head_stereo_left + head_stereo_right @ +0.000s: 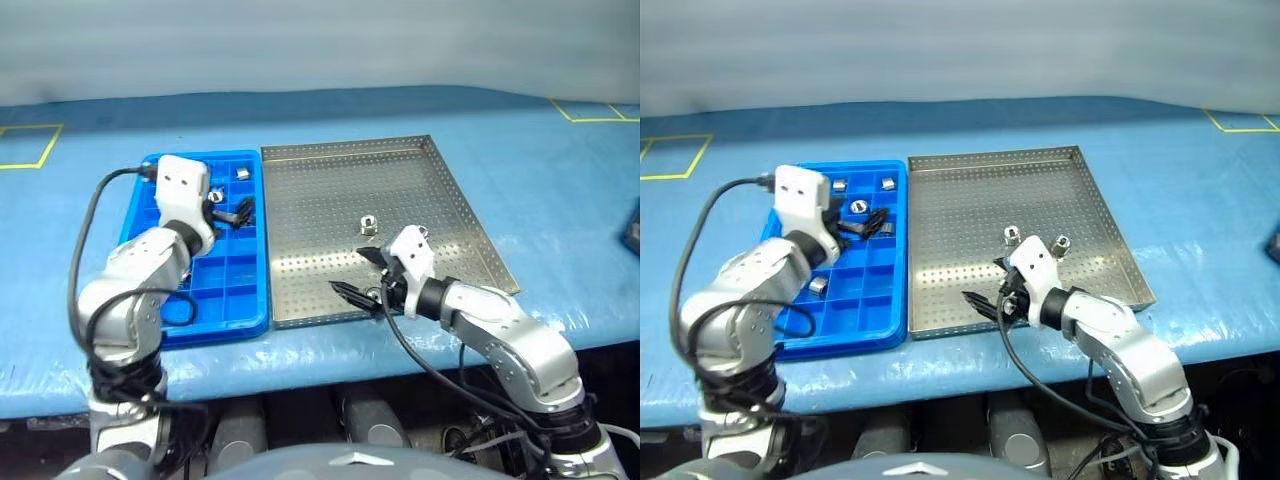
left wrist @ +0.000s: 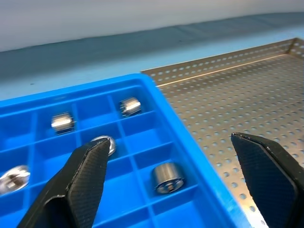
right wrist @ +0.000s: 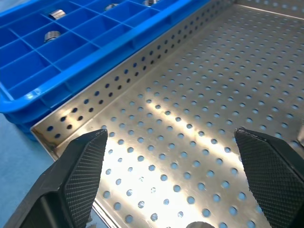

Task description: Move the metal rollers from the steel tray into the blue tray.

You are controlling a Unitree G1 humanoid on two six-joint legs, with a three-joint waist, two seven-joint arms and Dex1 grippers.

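The blue tray [image 1: 250, 305] lies left of the steel tray [image 1: 340, 170], touching it. Three metal rollers [image 1: 367, 223] [image 1: 1061, 243] stand on the steel tray's perforated floor. Several more rollers [image 2: 167, 177] [image 2: 130, 105] lie in separate compartments of the blue tray. My left gripper [image 1: 235, 212] hovers open over the blue tray's far right compartments and holds nothing. Low over the near part of the steel tray, my right gripper [image 1: 360, 274] is open and empty. Two of the loose rollers sit just beyond it. In the right wrist view there is bare perforated floor between its fingers [image 3: 83, 166].
Both trays rest on a table under blue sheeting [image 1: 560, 200], with its front edge close to the trays. Yellow tape marks [image 1: 30, 150] lie at the far left and far right. A dark object [image 1: 633, 228] sits at the right edge.
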